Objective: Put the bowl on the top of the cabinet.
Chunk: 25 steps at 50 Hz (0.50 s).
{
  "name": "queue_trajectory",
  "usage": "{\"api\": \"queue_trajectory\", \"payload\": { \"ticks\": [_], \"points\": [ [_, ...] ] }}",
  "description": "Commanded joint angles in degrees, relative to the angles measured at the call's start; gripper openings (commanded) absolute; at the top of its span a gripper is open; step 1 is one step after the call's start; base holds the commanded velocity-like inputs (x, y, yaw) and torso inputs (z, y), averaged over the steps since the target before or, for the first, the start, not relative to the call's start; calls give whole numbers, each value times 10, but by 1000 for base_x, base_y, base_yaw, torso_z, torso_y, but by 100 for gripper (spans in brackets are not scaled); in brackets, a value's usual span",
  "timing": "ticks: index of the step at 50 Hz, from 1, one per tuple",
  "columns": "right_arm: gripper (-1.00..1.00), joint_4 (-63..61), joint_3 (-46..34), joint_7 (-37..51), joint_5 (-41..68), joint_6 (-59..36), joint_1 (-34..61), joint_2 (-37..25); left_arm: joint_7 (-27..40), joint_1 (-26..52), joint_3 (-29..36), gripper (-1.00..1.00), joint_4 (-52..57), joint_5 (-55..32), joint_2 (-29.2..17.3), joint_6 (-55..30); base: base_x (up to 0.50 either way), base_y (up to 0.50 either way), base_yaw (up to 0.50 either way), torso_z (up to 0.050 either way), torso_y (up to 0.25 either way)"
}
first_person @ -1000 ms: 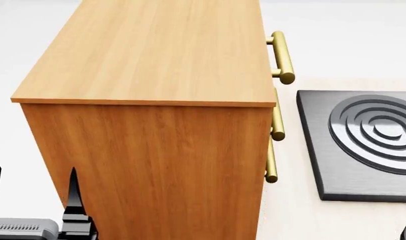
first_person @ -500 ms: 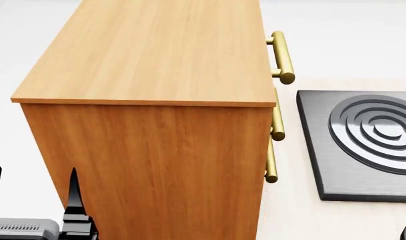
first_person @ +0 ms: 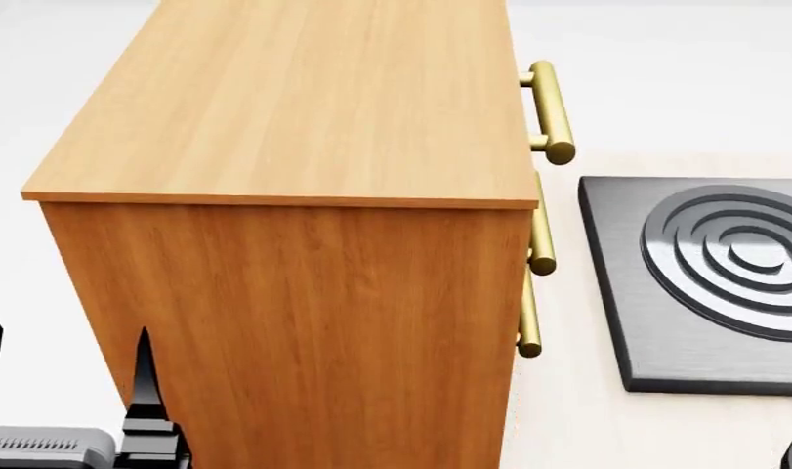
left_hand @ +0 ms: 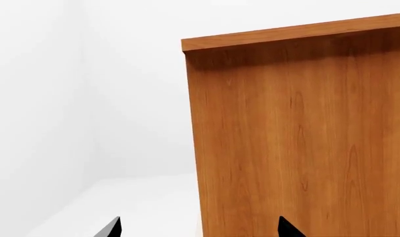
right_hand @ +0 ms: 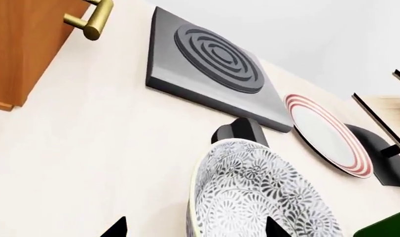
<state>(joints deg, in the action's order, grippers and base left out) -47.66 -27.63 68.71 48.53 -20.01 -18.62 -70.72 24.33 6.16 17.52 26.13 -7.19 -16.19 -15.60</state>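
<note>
Patterned bowl [right_hand: 259, 197] (nothing visible inside) sits apart from cabinet [first_person: 305, 127]

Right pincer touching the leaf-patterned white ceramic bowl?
Cannot tell. Right wrist view: the leaf-patterned bowl sits between the right pincer fingertips, but the frame edge cuts off any contact.

cabinet [first_person: 291, 244] top bare (handles [first_person: 550, 112] jutting), hob [first_person: 708, 278] beside

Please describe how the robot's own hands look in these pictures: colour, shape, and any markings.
The left hand has two thin black fingers tapering to sharp points, on a grey body with a ribbed grille. In the right wrist view, only two black pointed fingertips of the right hand show. No cables or markings are visible.
</note>
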Motion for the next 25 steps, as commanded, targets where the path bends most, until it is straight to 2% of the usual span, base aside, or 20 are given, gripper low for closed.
{"api": "queue_trajectory", "payload": {
  "ticks": [1,25],
  "points": [
    [100,13,-1,-9,1,2,2,4,3,0,2,100,0,-1,-2,1,0,0,0,0,0],
    [100,50,-5,-29,-4,17,-2,20,7,1,6,100,-4,-5,-5,4,0,0,0,0,0]
  ]
}}
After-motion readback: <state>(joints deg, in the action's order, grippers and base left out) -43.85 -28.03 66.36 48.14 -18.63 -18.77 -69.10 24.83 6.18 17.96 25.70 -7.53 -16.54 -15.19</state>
